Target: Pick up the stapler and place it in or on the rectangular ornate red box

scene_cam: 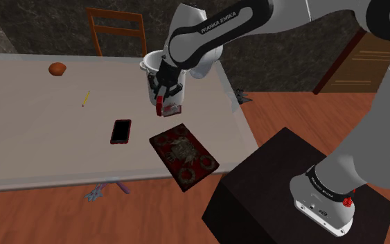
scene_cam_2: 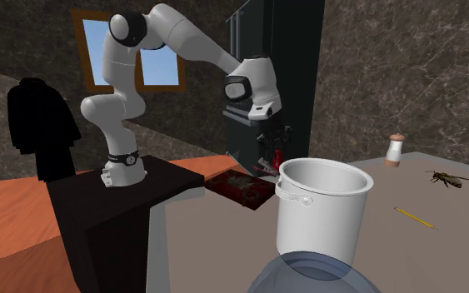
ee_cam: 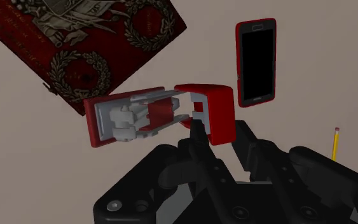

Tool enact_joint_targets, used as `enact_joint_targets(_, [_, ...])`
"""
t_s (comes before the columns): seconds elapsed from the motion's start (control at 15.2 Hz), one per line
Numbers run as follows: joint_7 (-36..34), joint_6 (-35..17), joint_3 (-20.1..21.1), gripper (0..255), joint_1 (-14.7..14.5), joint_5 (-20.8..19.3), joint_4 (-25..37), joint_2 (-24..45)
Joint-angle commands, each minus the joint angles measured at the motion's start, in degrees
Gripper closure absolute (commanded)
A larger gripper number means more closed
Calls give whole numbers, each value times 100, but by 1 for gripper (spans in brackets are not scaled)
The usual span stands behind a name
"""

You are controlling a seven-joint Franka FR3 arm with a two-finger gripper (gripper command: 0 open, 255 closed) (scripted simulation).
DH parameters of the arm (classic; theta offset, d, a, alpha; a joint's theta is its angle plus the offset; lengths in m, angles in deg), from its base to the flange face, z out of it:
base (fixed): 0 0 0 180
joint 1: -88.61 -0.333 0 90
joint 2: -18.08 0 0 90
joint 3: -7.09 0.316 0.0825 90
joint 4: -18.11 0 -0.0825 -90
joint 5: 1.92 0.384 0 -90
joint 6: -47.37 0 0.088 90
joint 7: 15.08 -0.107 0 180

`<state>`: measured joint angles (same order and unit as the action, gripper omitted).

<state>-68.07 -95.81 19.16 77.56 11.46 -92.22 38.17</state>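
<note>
The red stapler (ee_cam: 152,114) hangs above the table (scene_cam: 34,138), 1 end clamped between the gripper's (ee_cam: 220,132) 2 fingers, close to the ornate red box's (scene_cam: 184,156) far end. The carrying step is in hand; the next move calls for centring it over the box, then lowering.

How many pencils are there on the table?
1. The yellow pencil lies on the table, on the shoulder view's left of the phone and further from the stand. The pot or the claw clasping the stapler could hide others.
</note>
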Motion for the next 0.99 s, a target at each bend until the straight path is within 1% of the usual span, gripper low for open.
enact_joint_targets(0.0, [-35, -127, 66, 255, -27, 89, -493, -384])
enact_joint_targets(0.33, [-134, -339, 256, 255, -122, 373, -1655, -1389])
enact_joint_targets(0.66, [-280, -390, 459, 255, -303, 719, -2689, -2440])
enact_joint_targets(0.92, [-195, -713, 476, 255, -322, 774, -2791, -2214])
